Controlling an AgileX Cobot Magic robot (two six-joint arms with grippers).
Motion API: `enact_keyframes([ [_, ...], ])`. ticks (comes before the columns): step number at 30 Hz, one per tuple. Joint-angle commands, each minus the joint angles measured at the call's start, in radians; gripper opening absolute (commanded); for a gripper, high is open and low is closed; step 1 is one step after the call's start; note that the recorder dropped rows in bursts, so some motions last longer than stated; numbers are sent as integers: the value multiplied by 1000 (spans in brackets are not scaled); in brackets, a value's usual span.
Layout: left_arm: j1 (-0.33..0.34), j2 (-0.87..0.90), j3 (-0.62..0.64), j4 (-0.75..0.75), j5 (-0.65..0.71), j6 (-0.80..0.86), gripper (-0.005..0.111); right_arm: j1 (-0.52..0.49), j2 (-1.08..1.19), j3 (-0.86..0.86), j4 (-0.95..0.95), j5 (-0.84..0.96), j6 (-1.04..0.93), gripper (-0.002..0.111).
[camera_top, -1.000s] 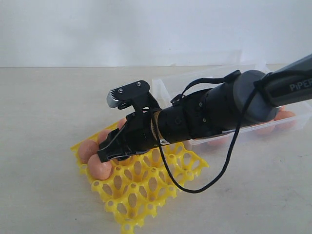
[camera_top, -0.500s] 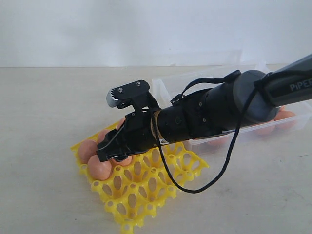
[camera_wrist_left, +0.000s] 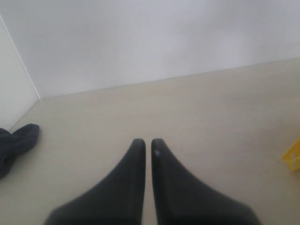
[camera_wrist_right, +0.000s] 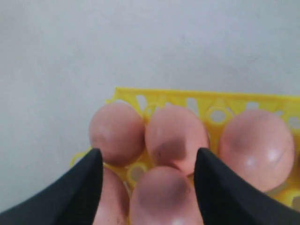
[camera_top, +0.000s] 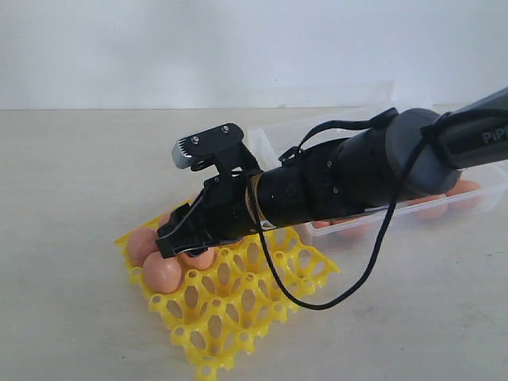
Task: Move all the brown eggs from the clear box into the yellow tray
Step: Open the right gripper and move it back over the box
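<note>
Yellow tray [camera_top: 238,308]: plastic lattice of open cups, on the beige counter [camera_top: 71,175].
Brown eggs [camera_wrist_right: 117,131]: smooth ovals, several seated in the tray's left-corner cups. Others lie in the clear box [camera_top: 492,176].
Right gripper [camera_wrist_right: 149,154]: arm stretched low over the tray, jaws spread wide astride one egg, gripping nothing.
Left gripper [camera_wrist_left: 146,141]: jaws nearly together, empty.

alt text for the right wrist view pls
The open right claw hovers over a cluster of brown eggs seated in the yellow tray, its black fingers either side of the nearest one. Pale table lies beyond.
</note>
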Motion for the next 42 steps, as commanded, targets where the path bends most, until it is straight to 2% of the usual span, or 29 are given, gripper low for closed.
enact_keyframes([
  [1,-5,-3,3,-2,-3,-3,4,0,-78,-37,2,37,-77,51],
  [7,-5,-3,3,-2,-3,-3,4,0,-170,-103,2,120,-77,51],
  [19,-5,-3,3,-2,-3,-3,4,0,-373,-196,2,176,-96,51],
  [21,-5,-3,3,-2,-3,-3,4,0,-408,-196,-24,280,-101,51],
  [25,-5,-3,3,-2,-3,-3,4,0,-438,-196,4,649,-151,51],
  [30,-5,-3,3,-2,-3,-3,4,0,-419,-197,216,1143,-510,51],
  [32,-5,-3,3,-2,-3,-3,4,-22,-394,-197,280,1270,-611,51],
  [36,-5,-3,3,-2,-3,-3,4,-123,-315,-202,439,1395,-756,51],
  [40,-5,-3,3,-2,-3,-3,4,-215,-209,-239,627,1585,-1008,51],
  [42,-5,-3,3,-2,-3,-3,4,-238,-174,-249,676,1598,-1072,51],
])
